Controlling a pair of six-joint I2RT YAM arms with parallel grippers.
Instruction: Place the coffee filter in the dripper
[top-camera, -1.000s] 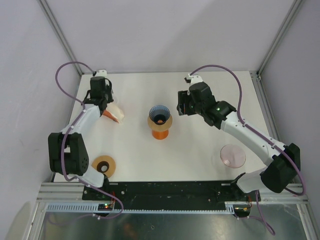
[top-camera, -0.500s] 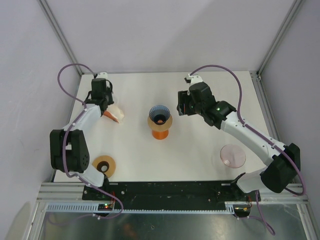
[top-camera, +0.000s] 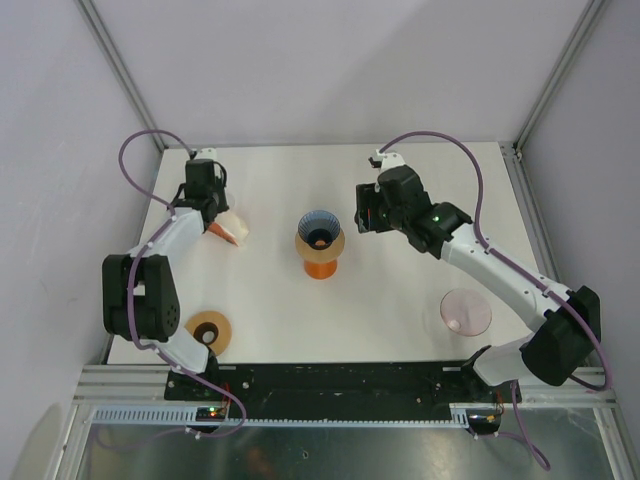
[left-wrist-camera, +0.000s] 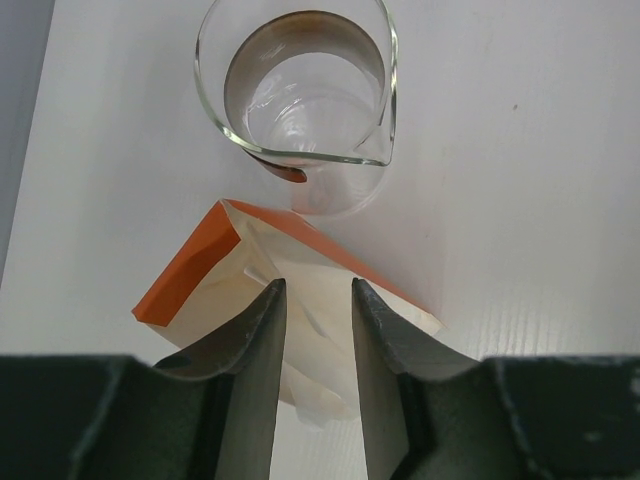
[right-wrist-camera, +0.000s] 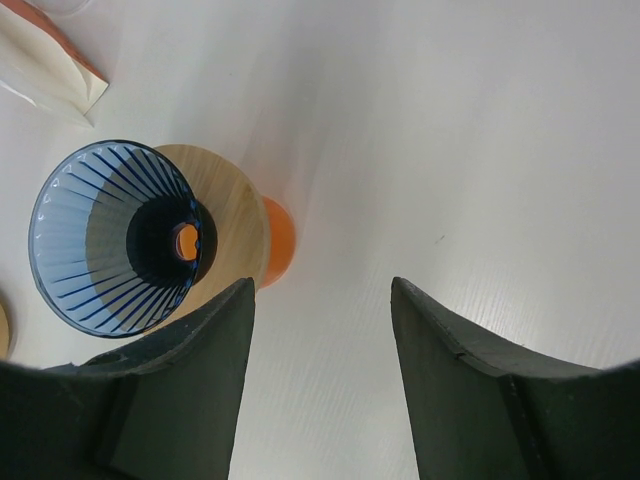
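The dripper (top-camera: 319, 230) is a blue ribbed glass cone on a wooden ring and an orange base, mid-table; it is empty in the right wrist view (right-wrist-camera: 110, 240). An orange pack of cream coffee filters (top-camera: 231, 230) lies at the far left. My left gripper (top-camera: 206, 203) hangs over the pack. In the left wrist view its fingers (left-wrist-camera: 262, 330) stand a narrow gap apart, with a cream filter (left-wrist-camera: 318, 330) from the pack (left-wrist-camera: 185, 280) between them. My right gripper (top-camera: 366, 213) is open and empty just right of the dripper, also in its wrist view (right-wrist-camera: 320, 290).
A clear glass server (left-wrist-camera: 300, 90) stands just beyond the filter pack. A pink glass dish (top-camera: 465, 311) lies at the front right. A wooden ring with a dark centre (top-camera: 208, 330) lies at the front left. The enclosure walls stand close on both sides.
My left wrist has shifted slightly over the filter pack. The right arm and the dripper have not moved.
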